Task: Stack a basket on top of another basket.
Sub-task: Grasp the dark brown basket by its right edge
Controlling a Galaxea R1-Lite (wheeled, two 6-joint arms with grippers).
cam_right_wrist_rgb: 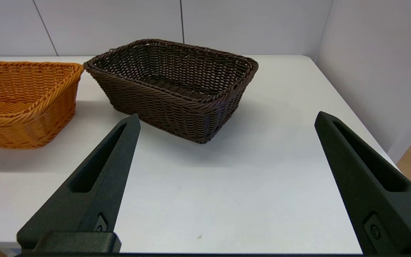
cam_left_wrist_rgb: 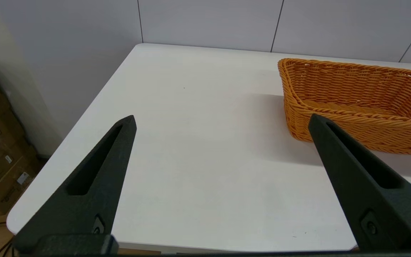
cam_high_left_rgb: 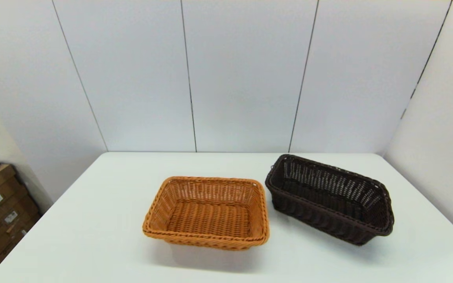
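1. Dark brown, almost black, rectangular woven wicker basket with open-weave flared sides and a braided rim sits on the right half of the white table, turned at an angle. It stands upright and has nothing in it.
2. Just beside it, toward the table's middle, sits the orange-tan rectangular woven wicker basket, also upright with nothing inside. Their nearest corners come close, but I cannot tell whether they touch.
3. My right gripper waits short of the dark basket, above the table's near edge, fingers spread wide and holding nothing.
4. My left gripper hangs over the table's left portion, fingers likewise spread wide, with the orange-tan basket off to its inner side.
5. Neither arm shows in the head view, so I judge both are pulled back and the stacking has not begun.
6. Handling, as I judge it: the dark basket looks light and fairly stiff, with some give in the weave. The open mesh and textured braid should resist slipping.
7. I would pinch the braided rim on the near long side, one finger inside and one outside, near the middle so it hangs level.
8. Flared sides suggest it will nest partway into the orange-tan basket if squared up first.
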